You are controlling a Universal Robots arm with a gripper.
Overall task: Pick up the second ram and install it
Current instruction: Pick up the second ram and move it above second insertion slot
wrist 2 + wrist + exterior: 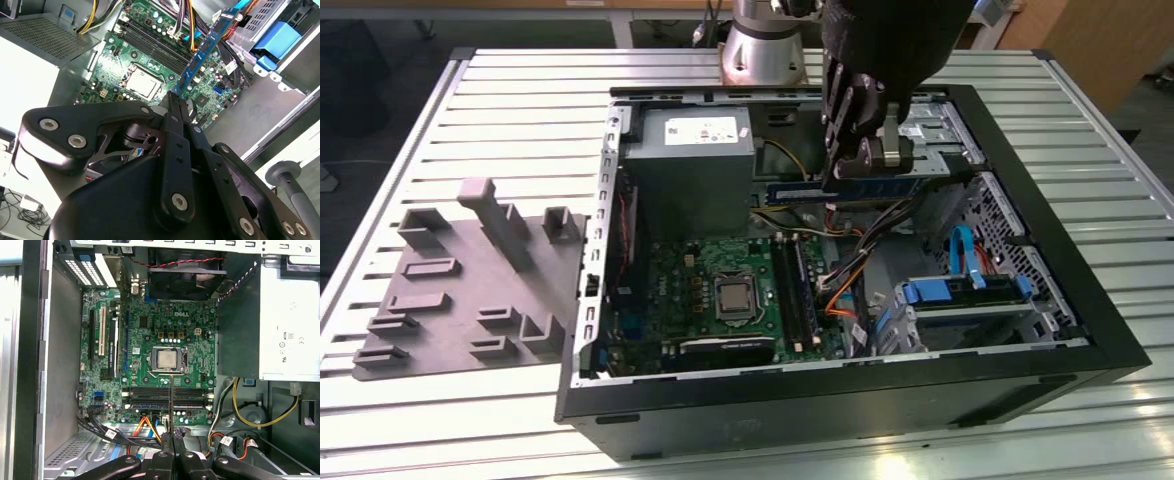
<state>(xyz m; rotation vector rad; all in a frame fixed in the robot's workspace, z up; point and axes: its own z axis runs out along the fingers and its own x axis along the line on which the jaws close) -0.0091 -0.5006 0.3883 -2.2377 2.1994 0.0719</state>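
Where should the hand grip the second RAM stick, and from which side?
Probably the upper long edge, pinched across its two flat faces, coming from above. The second ram is thin and flat, so only the faces offer pad area, and the lower edge must be left free for the slot. The hand holds it that way now, over the open case.

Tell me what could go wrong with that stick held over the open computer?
The gripper pinches the ram near its middle, so either free end may tilt or slip. The slots are narrow, and a slightly skewed stick might jam rather than seat. Loose cables lie close beside the slots and could snag it on the way down.
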